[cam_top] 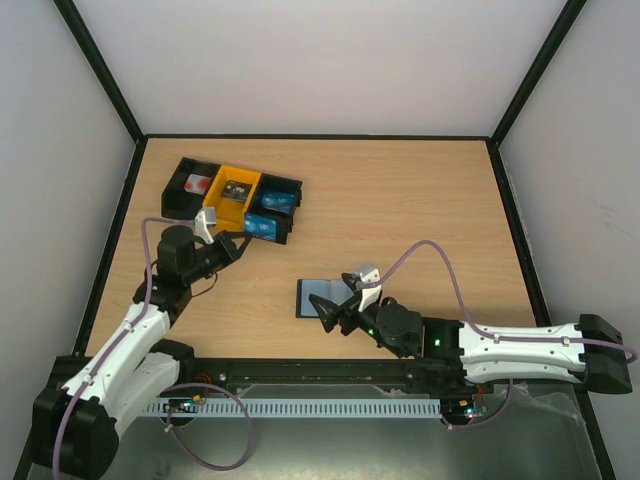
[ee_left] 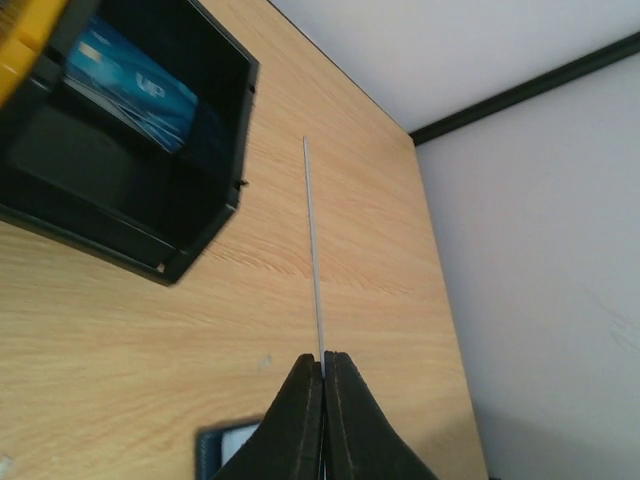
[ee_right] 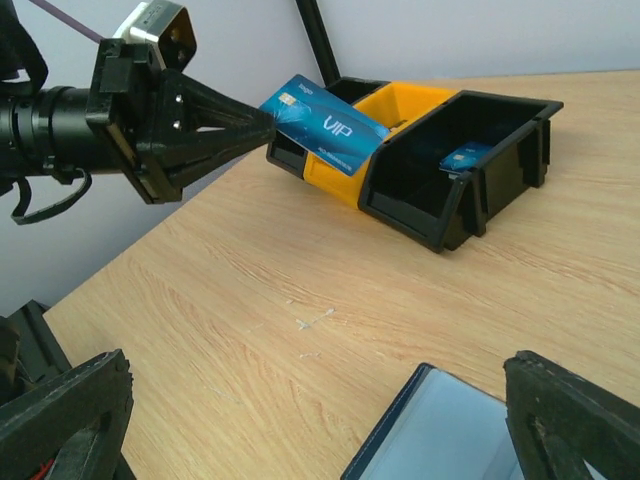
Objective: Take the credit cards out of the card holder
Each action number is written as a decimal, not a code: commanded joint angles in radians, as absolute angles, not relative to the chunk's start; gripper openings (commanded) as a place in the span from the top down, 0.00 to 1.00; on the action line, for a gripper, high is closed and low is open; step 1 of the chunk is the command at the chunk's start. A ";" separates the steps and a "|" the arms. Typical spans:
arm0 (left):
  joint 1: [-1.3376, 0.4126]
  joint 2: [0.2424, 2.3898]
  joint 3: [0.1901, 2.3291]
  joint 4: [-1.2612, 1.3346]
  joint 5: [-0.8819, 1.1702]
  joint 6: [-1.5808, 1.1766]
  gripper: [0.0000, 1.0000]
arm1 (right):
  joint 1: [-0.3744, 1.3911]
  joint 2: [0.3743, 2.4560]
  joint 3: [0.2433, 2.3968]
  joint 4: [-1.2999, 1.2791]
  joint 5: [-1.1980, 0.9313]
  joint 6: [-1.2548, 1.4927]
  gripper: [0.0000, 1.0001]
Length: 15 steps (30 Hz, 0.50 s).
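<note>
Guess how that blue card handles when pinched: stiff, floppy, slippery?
Probably stiff: the blue card sticks straight out of the shut left jaws, held by one end, with no visible sag. Likely very light: edge-on it is only a thin line. Its smooth-looking face may slip in a light pinch.

A thin bright blue plastic card marked VIP point(ee_right: 325, 125) hung tilted in the air, pinched at one corner; a second blue card point(ee_right: 465, 155) leaned inside a black bin point(ee_right: 420, 215); the flat, black-edged, grey-blue card holder point(ee_right: 440, 435) lay on the wooden table point(ee_right: 300, 300).

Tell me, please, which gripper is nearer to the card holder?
Right. The right gripper is open at the card holder; the left gripper holds a blue card by the bins.
</note>
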<state>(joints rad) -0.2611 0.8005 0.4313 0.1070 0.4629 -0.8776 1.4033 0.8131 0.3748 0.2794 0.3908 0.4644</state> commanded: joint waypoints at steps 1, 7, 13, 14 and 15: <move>-0.232 0.846 0.492 0.070 0.416 -0.797 0.97 | 1.411 0.777 0.348 0.258 0.387 0.522 0.02; -0.211 0.898 0.510 0.106 0.401 -0.809 0.97 | 1.410 0.769 0.330 0.262 0.413 0.517 0.02; -0.196 0.953 0.533 0.130 0.346 -0.799 0.97 | 1.410 0.761 0.332 0.228 0.429 0.532 0.02; -0.193 0.966 0.541 0.131 0.344 -0.798 0.97 | 1.410 0.756 0.326 0.229 0.427 0.541 0.02; -0.190 0.979 0.549 0.134 0.347 -0.797 0.97 | 1.410 0.753 0.319 0.233 0.427 0.552 0.02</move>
